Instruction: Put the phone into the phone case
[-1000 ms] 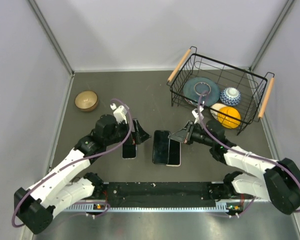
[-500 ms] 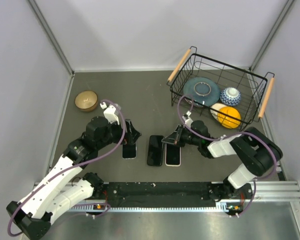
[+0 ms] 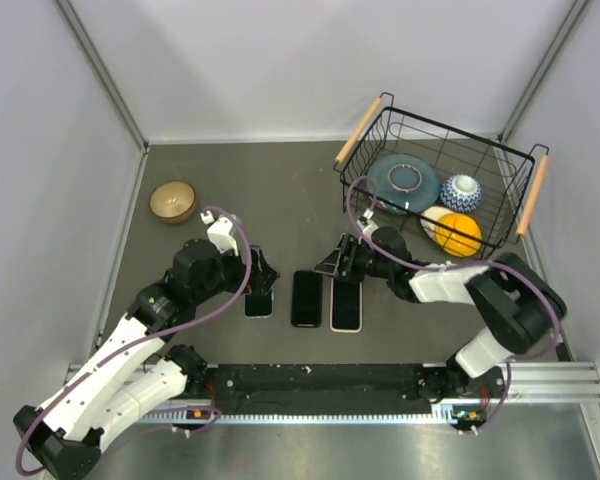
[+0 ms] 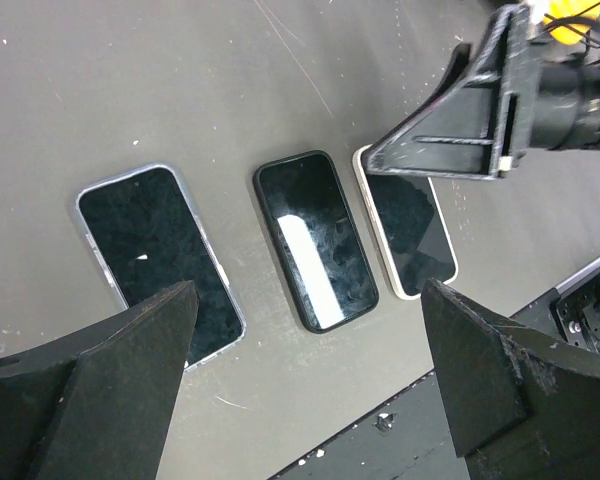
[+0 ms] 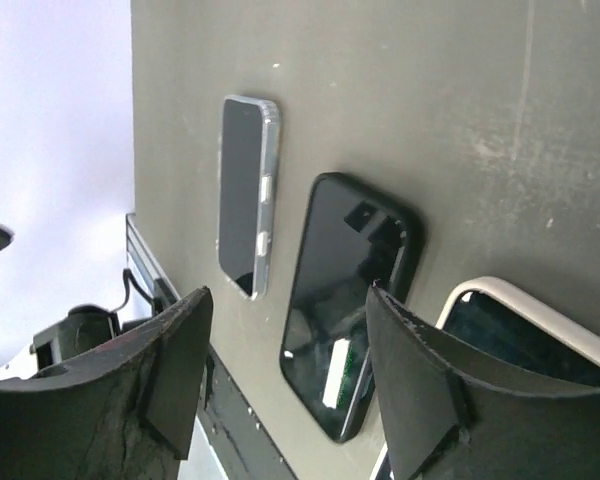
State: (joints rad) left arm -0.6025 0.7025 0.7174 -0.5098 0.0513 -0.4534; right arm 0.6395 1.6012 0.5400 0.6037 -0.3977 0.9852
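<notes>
My right pincer (image 3: 332,264), jaws parted and empty, hangs over the white-edged phone (image 3: 346,304). Best to grip its long edges. My left pincer (image 3: 264,272) gapes wide, holding nothing.

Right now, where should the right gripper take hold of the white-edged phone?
Across its two long edges near the far end, coming straight down. The white-edged phone lies flat, screen up, so only its thin sides offer purchase. The black case lies close on its left, so that finger probably has little room. The right gripper hovers open at that end.
</notes>
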